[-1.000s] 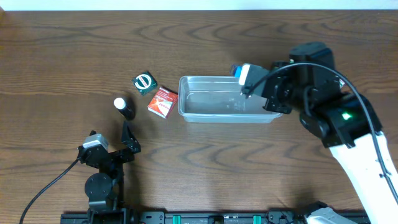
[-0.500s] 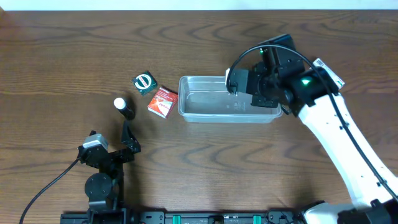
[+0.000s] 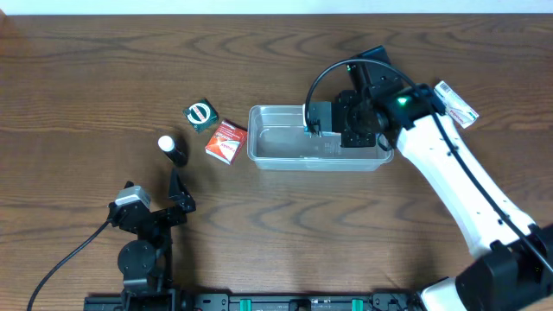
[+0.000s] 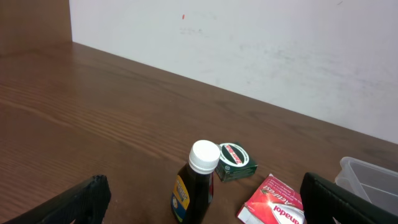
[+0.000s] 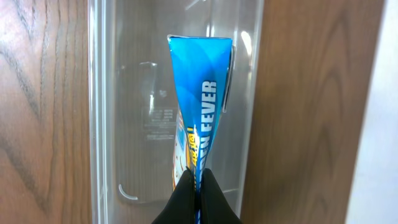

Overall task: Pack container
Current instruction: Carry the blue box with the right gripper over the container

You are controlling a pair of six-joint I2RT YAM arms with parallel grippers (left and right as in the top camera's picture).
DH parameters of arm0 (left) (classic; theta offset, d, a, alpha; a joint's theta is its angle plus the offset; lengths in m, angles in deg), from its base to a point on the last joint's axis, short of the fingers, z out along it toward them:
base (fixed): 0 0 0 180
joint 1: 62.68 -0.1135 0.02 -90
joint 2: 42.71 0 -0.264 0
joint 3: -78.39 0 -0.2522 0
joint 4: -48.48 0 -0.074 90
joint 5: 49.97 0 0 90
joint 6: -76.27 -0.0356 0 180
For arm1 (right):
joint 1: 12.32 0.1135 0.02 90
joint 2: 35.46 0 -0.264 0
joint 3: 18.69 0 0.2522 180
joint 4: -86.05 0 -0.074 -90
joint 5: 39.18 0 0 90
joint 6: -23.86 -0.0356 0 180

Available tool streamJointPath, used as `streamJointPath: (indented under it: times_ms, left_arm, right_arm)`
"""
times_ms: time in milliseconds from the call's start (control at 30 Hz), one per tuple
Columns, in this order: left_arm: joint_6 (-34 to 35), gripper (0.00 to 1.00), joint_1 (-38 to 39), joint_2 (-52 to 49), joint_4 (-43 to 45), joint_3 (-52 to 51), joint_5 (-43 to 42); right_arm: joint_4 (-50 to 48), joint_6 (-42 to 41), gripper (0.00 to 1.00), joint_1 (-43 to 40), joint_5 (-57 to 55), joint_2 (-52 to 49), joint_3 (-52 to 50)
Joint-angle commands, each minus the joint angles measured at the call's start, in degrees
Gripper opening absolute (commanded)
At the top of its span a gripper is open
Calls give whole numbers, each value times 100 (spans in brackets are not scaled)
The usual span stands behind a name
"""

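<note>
Right gripper point(image 5: 198, 186): pinching blue packet point(image 5: 198, 106) over container point(image 5: 102, 124)
Left gripper point(image 3: 180, 197): wide apart, empty
Unpacked, left: bottle point(image 3: 173, 151), green box point(image 3: 201, 116), red box point(image 3: 225, 142)

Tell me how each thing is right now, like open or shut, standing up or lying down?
container: upright, no lid, floor looks bare.
blue packet: pinched at one end, hanging over the container.
bottle: standing up, capped.
green box: lying flat, closed.
red box: lying flat, closed.
left jaws: wide open, holding nothing.
right jaws: shut on the blue packet.
</note>
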Motion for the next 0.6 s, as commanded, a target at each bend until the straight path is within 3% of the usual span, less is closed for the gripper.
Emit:
streamJointPath:
  times_ms: [0, 567]
  left_arm:
    - [-72, 98, -35, 28, -219, -120, 46]
    - [-72, 98, -35, 28, -219, -120, 46]
  right_arm:
    - [-26, 155, 1, 101, 107, -205, 33]
    - [-306, 184, 1, -186, 170, -881, 33]
